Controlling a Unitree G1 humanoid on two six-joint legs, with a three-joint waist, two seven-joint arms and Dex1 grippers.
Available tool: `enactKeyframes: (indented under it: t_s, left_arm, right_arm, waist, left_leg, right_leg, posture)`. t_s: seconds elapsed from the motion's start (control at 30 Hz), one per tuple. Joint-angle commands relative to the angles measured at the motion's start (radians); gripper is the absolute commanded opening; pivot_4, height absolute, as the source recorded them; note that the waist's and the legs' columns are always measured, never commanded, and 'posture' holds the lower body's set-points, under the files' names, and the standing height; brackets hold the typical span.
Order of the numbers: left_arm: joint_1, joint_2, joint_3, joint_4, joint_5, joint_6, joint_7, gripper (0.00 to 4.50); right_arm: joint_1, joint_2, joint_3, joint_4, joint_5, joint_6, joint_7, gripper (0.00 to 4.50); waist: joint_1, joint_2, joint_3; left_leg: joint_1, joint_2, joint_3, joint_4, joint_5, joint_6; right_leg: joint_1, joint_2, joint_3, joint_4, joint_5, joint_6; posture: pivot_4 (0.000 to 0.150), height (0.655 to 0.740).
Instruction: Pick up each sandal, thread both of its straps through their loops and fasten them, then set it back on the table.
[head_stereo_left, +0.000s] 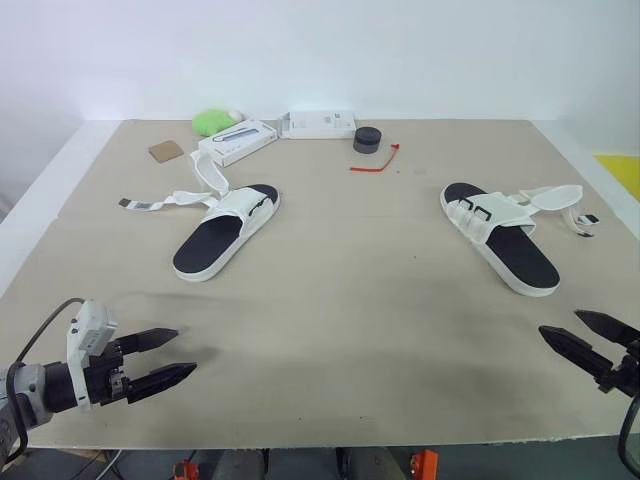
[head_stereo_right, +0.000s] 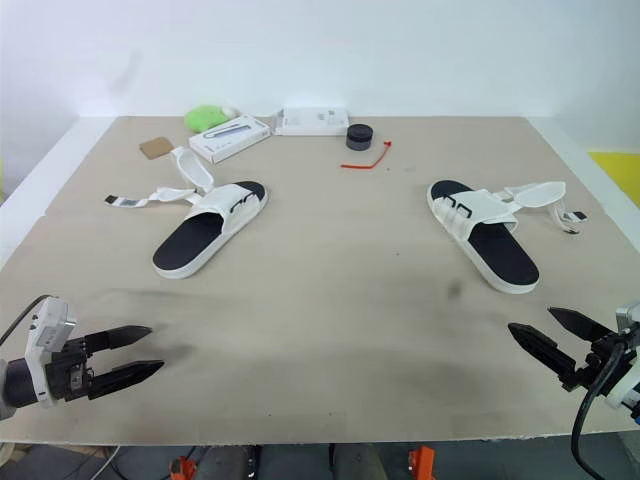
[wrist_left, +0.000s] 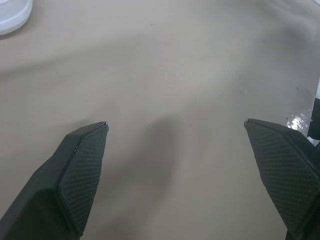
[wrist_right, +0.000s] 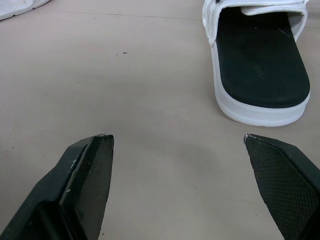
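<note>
Left hand (head_stereo_left: 186, 350) low over near edge of counter (head_stereo_left: 340, 310), released, grasping nothing. Right hand (head_stereo_left: 559, 322) same: spread wide, empty, at opposite near corner. Right sandal (head_stereo_left: 500, 237) just ahead of right hand, flat on counter, sole down, right sandal's straps (head_stereo_left: 553, 196) loose, trailing outward. Left sandal (head_stereo_left: 225, 232) ahead of left hand, further off, left sandal's straps (head_stereo_left: 160, 201) loose, splayed outward. Well beyond both hands: red tie (head_stereo_left: 374, 163), dark round tin (head_stereo_left: 367, 139), white boxes (head_stereo_left: 238, 141), green lump (head_stereo_left: 212, 122).

White sandals (head_stereo_left: 240, 210), black insoles (head_stereo_left: 207, 249)
</note>
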Motion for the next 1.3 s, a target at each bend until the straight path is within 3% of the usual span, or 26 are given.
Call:
enactKeyframes:
  t_s: [0.03, 0.27, 0.43, 0.5, 0.73, 1.0, 1.3]
  left_arm:
    - [-0.001, -0.003, 0.019, -0.037, -0.020, 0.011, 0.022, 4.50]
    - [-0.010, -0.004, -0.001, -0.084, -0.051, 0.033, 0.035, 4.50]
    - [-0.112, 0.031, -0.109, -0.089, -0.020, 0.037, 0.009, 4.50]
    - [-0.168, 0.034, -0.169, -0.104, 0.012, 0.018, 0.009, 4.50]
    - [-0.394, -0.011, -0.282, -0.164, -0.055, 0.021, -0.015, 4.50]
    - [-0.583, -0.119, -0.375, -0.100, -0.065, 0.040, 0.022, 4.50]
    - [-0.626, -0.239, -0.369, -0.065, -0.078, 0.039, 0.128, 4.50]
  right_arm:
    - [-0.027, -0.016, 0.003, 0.009, 0.002, -0.001, -0.009, 4.47]
    - [-0.049, -0.017, 0.025, 0.015, -0.001, 0.008, -0.020, 4.47]
    - [-0.102, -0.035, 0.029, 0.001, 0.009, 0.042, -0.064, 4.47]
    - [-0.158, -0.051, 0.044, -0.004, 0.025, 0.086, -0.098, 4.47]
    - [-0.430, -0.081, 0.237, 0.029, -0.091, 0.136, -0.283, 4.47]
    - [-0.775, 0.009, 0.523, 0.289, -0.281, 0.109, -0.414, 4.47]
    - [-0.941, 0.064, 0.586, 0.592, -0.385, -0.065, -0.405, 4.47]
  waist:
    - [0.000, 0.000, 0.000]
    - [0.000, 0.000, 0.000]
    - [0.000, 0.000, 0.000]
    - [0.000, 0.000, 0.000]
    - [-0.003, 0.000, 0.000]
    - [-0.014, 0.000, 0.000]
    - [-0.014, 0.000, 0.000]
  left_leg:
    - [0.000, 0.000, 0.000, 0.000, 0.000, 0.000]
    - [0.000, 0.000, 0.000, 0.000, 0.000, 0.000]
    - [0.000, 0.000, 0.000, 0.001, 0.000, 0.000]
    - [0.001, 0.000, 0.000, 0.001, 0.000, 0.000]
    - [0.001, 0.000, 0.001, 0.002, 0.001, 0.001]
    - [0.000, -0.001, 0.000, 0.001, 0.001, 0.002]
    - [-0.001, -0.002, -0.001, 0.001, 0.001, 0.003]
  right_leg:
    - [0.000, 0.000, 0.000, 0.000, 0.000, 0.000]
    - [0.000, 0.000, 0.000, 0.000, 0.000, 0.000]
    - [0.001, 0.000, 0.001, 0.000, 0.001, 0.001]
    - [0.001, 0.000, 0.001, 0.000, 0.002, 0.001]
    - [0.001, 0.002, 0.003, 0.000, 0.004, 0.002]
    - [0.001, 0.004, 0.004, 0.000, 0.006, 0.007]
    - [0.001, 0.004, 0.004, 0.000, 0.009, 0.003]
  posture:
    - [0.150, 0.7400]
    - [0.150, 0.7400]
    - [0.150, 0.7400]
    - [0.150, 0.7400]
    - [0.150, 0.7400]
    - [0.150, 0.7400]
    - [0.150, 0.7400]
